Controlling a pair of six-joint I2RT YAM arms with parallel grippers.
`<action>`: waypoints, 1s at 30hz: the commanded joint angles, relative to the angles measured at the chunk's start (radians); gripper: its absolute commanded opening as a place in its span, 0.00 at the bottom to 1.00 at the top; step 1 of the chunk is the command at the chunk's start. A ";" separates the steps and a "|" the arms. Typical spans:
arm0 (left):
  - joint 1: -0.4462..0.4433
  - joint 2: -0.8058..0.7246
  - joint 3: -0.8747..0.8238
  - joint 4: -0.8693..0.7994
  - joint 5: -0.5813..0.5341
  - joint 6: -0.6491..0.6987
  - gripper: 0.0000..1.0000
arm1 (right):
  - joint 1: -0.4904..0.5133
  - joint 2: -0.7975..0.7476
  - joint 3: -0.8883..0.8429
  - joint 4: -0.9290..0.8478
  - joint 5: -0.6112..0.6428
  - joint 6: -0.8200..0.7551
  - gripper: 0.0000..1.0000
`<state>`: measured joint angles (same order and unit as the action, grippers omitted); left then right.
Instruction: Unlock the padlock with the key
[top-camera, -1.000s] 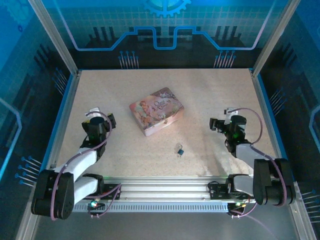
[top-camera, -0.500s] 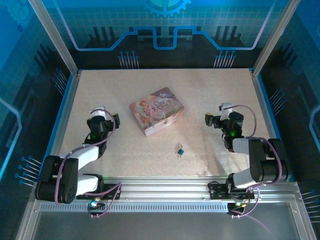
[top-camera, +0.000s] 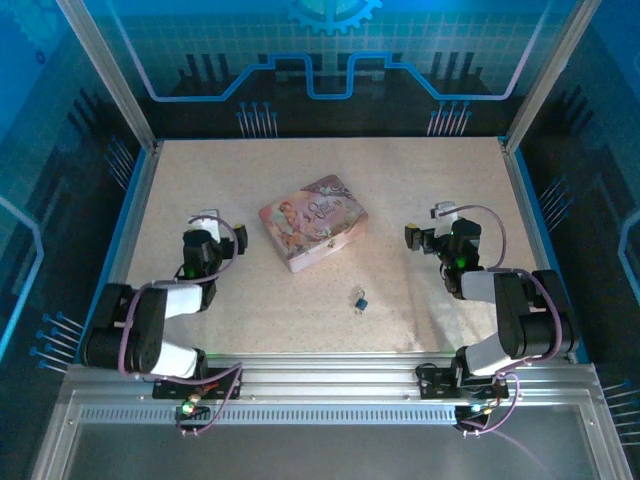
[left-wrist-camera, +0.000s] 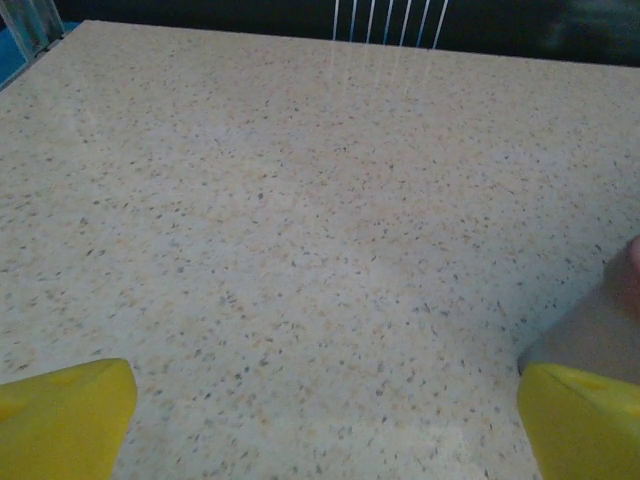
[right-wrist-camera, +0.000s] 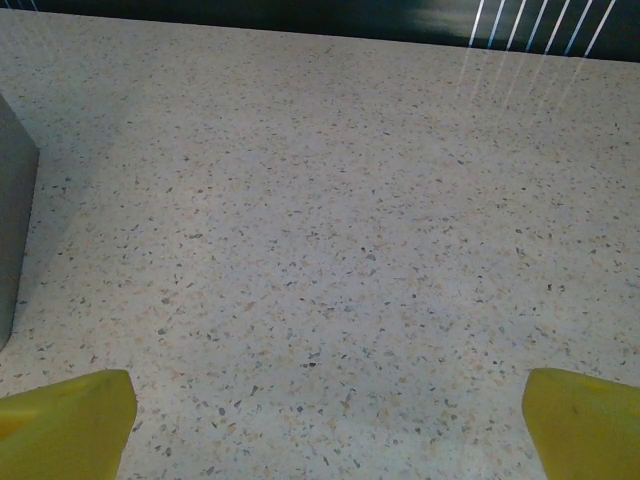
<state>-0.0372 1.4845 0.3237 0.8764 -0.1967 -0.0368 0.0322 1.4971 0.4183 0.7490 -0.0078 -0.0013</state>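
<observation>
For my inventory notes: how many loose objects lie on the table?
2. The pink tin lies mid-table; the padlock lies apart, closer to the front. Something tinier could go unseen.

Robot lab test cell, speckled table (top-camera: 420, 180) boxed in by aluminium frame posts (top-camera: 108, 75), blue circuit-patterned panels (top-camera: 200, 45) behind and beside.
</observation>
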 joint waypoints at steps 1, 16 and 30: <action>0.010 0.082 -0.051 0.281 0.050 0.042 0.99 | 0.013 0.009 0.014 0.003 0.012 -0.012 1.00; 0.034 0.066 0.051 0.058 0.074 0.018 0.99 | 0.018 0.008 0.013 0.003 0.023 -0.015 1.00; 0.033 0.067 0.052 0.056 0.072 0.020 0.99 | 0.021 0.008 0.014 0.002 0.027 -0.016 1.00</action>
<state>-0.0147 1.5570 0.3641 0.9382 -0.1471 -0.0200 0.0410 1.4971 0.4183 0.7490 0.0082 -0.0021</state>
